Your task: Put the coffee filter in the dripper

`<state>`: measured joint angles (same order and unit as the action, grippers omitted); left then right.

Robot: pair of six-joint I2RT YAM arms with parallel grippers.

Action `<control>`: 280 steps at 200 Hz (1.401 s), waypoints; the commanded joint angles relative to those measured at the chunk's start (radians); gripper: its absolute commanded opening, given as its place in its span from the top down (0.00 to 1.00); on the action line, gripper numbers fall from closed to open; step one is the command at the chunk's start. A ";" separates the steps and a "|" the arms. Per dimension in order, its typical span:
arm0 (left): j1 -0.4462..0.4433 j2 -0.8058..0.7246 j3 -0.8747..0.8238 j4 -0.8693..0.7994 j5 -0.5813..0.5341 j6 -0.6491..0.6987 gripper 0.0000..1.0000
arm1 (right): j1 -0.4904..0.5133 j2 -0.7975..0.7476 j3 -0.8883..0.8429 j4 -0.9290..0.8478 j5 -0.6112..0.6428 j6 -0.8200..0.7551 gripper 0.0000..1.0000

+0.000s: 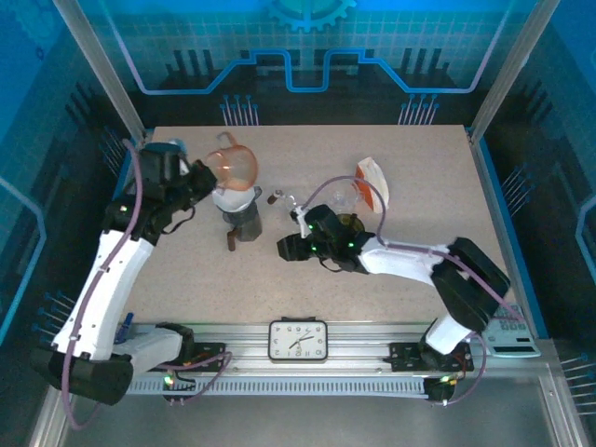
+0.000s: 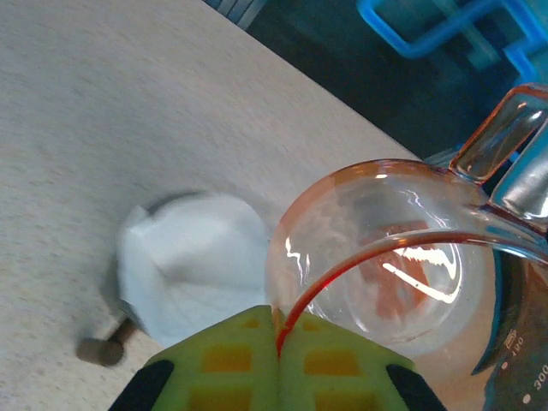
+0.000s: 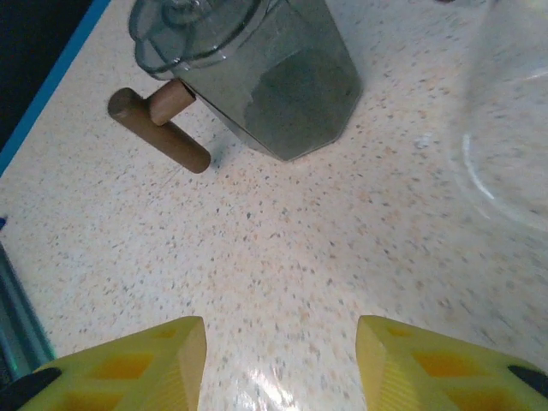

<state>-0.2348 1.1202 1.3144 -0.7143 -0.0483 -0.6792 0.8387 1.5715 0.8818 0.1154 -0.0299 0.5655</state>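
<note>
Left end effector (image 2: 278, 338) clamped on jug (image 2: 377, 282) rim, right end effector (image 3: 281, 360) apart above tabletop (image 3: 282, 248)

Paper filter (image 2: 193, 257) blurred, lower edge behind yellow fingers (image 2: 227, 364), dark pot (image 3: 291, 86) cut off at top, clear glass (image 3: 505, 128) cut off at right

Left end effector (image 1: 207, 173) holds orange jug (image 1: 235, 165), seemingly above a grey pot (image 1: 247, 222).

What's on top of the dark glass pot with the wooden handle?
A white paper filter sits on the dark glass pot, covering its mouth, so the pot's inside is hidden. The left gripper pinches the rim of an orange clear jug close by.
</note>
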 commanded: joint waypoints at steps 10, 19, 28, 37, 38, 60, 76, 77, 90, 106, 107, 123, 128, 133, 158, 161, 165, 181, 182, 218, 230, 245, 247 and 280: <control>-0.190 0.010 0.025 -0.001 -0.074 0.034 1.00 | 0.001 -0.217 -0.108 -0.152 0.190 -0.020 0.48; -0.247 0.029 0.027 -0.024 -0.092 0.044 1.00 | -0.005 -0.286 -0.133 -0.203 0.239 -0.025 0.48; -0.298 0.051 0.026 -0.043 -0.103 0.052 1.00 | -0.013 -0.350 -0.156 -0.255 0.279 -0.027 0.48; -0.345 0.075 0.023 -0.061 -0.113 0.061 1.00 | -0.022 -0.407 -0.175 -0.303 0.310 -0.027 0.47; -0.350 0.077 0.022 -0.064 -0.114 0.062 1.00 | -0.023 -0.413 -0.177 -0.308 0.313 -0.027 0.47; -0.433 0.145 0.015 -0.112 -0.145 0.086 1.00 | -0.041 -0.534 -0.208 -0.424 0.394 -0.020 0.47; -0.467 0.183 -0.011 -0.117 -0.142 0.093 1.00 | -0.052 -0.609 -0.230 -0.483 0.426 -0.018 0.47; -0.469 0.185 -0.014 -0.116 -0.141 0.093 1.00 | -0.053 -0.613 -0.231 -0.486 0.427 -0.018 0.47; -0.502 0.225 -0.042 -0.104 -0.132 0.092 1.00 | -0.064 -0.654 -0.247 -0.517 0.432 -0.011 0.47; -0.553 0.298 -0.062 -0.095 -0.134 0.091 1.00 | -0.072 -0.682 -0.266 -0.537 0.430 -0.003 0.46; -0.556 0.304 -0.062 -0.095 -0.134 0.092 1.00 | -0.072 -0.683 -0.267 -0.538 0.430 -0.003 0.46; -0.585 0.372 -0.076 -0.081 -0.146 0.098 1.00 | -0.073 -0.691 -0.277 -0.548 0.426 0.005 0.46; -0.587 0.391 -0.080 -0.075 -0.142 0.098 1.00 | -0.073 -0.692 -0.279 -0.550 0.423 0.005 0.46; -0.588 0.408 -0.084 -0.069 -0.139 0.098 1.00 | -0.072 -0.692 -0.279 -0.552 0.423 0.006 0.46; -0.606 0.467 -0.090 -0.056 -0.139 0.117 1.00 | -0.074 -0.686 -0.280 -0.562 0.414 -0.002 0.45; -0.609 0.473 -0.088 -0.059 -0.141 0.121 1.00 | -0.074 -0.684 -0.279 -0.564 0.413 -0.003 0.45; -0.614 0.481 -0.085 -0.064 -0.143 0.123 1.00 | -0.073 -0.684 -0.278 -0.569 0.413 -0.003 0.45; -0.623 0.512 -0.074 -0.085 -0.150 0.135 1.00 | -0.075 -0.683 -0.276 -0.581 0.415 -0.003 0.44; -0.623 0.513 -0.074 -0.086 -0.151 0.136 1.00 | -0.075 -0.683 -0.276 -0.582 0.415 -0.003 0.45; -0.633 0.535 -0.087 -0.091 -0.183 0.151 1.00 | -0.076 -0.681 -0.280 -0.583 0.417 0.006 0.44; -0.636 0.537 -0.086 -0.094 -0.191 0.154 1.00 | -0.078 -0.678 -0.279 -0.583 0.413 0.008 0.44; -0.646 0.533 -0.087 -0.090 -0.198 0.163 0.91 | -0.080 -0.668 -0.276 -0.583 0.410 0.012 0.43; -0.647 0.533 -0.088 -0.089 -0.199 0.165 0.90 | -0.080 -0.667 -0.274 -0.583 0.410 0.013 0.43; -0.671 0.544 -0.102 -0.075 -0.233 0.167 0.90 | -0.081 -0.641 -0.270 -0.577 0.406 0.027 0.43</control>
<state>-0.8845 1.6566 1.2228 -0.8036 -0.2390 -0.5373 0.7708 0.9150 0.6064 -0.4500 0.3656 0.5629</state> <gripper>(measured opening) 0.102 0.569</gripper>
